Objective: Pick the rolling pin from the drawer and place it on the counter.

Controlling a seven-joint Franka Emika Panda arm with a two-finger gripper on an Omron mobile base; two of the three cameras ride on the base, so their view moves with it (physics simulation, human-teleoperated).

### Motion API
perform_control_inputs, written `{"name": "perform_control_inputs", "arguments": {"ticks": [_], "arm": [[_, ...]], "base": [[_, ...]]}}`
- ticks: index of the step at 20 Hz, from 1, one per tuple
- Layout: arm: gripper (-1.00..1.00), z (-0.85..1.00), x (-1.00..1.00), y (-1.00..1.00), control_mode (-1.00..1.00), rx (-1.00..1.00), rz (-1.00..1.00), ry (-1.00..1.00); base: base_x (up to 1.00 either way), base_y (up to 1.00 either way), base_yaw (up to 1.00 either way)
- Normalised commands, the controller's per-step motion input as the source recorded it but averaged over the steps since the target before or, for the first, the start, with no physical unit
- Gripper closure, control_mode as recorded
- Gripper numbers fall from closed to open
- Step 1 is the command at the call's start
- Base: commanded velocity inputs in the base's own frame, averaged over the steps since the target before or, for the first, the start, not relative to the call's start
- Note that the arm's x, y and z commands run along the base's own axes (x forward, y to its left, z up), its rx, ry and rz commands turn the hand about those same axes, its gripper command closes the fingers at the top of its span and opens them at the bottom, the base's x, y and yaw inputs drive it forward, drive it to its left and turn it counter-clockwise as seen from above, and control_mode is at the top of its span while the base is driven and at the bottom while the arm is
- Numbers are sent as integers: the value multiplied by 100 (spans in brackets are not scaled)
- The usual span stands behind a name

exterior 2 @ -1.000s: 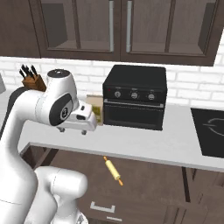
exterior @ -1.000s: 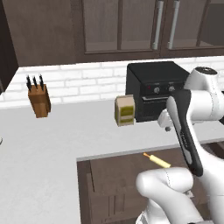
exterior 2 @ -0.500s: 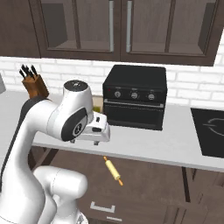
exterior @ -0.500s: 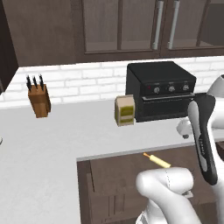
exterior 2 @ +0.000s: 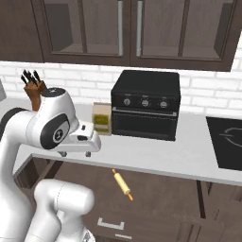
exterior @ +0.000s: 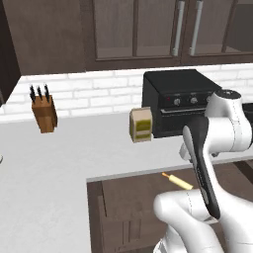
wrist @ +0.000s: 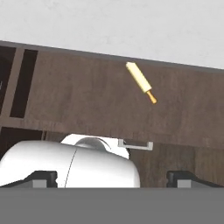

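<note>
Plainly lying loose on the floor of the open drawer, the rolling pin, slanted, one orange tip toward the counter edge and the other toward the near side. Seen from the left base view as a short yellow stick just below the pale counter edge, partly behind the white arm. Gripper held above the drawer, fingers spread wide apart, nothing between them, touching nothing. From the hand view, rolling pin well apart from both finger tips, lying on the far part of the drawer floor close to the counter edge, roughly between the two tips in line but far beyond them. Small silver handle on the drawer front closer to the tips than the pin. On the counter behind: black toaster oven against the white brick wall, small tan box standing just left of it, knife block farther left, black cooktop at the right end. Dark cabinets with glass doors overhead. Hand seen in the right base view jutting out level over the near counter edge, left of the pin and higher.
</note>
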Motion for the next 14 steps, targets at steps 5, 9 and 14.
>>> {"name": "perform_control_inputs", "arguments": {"ticks": [5, 9, 14], "arm": [[-100, 0, -20, -14, 100, 1, -1, 0], [-100, 0, 0, 0, 100, 0, 0, 0], [-100, 0, 0, 0, 100, 0, 0, 0]], "base": [[-12, -20, 0], [-51, -100, 0], [-27, -100, 0]]}}
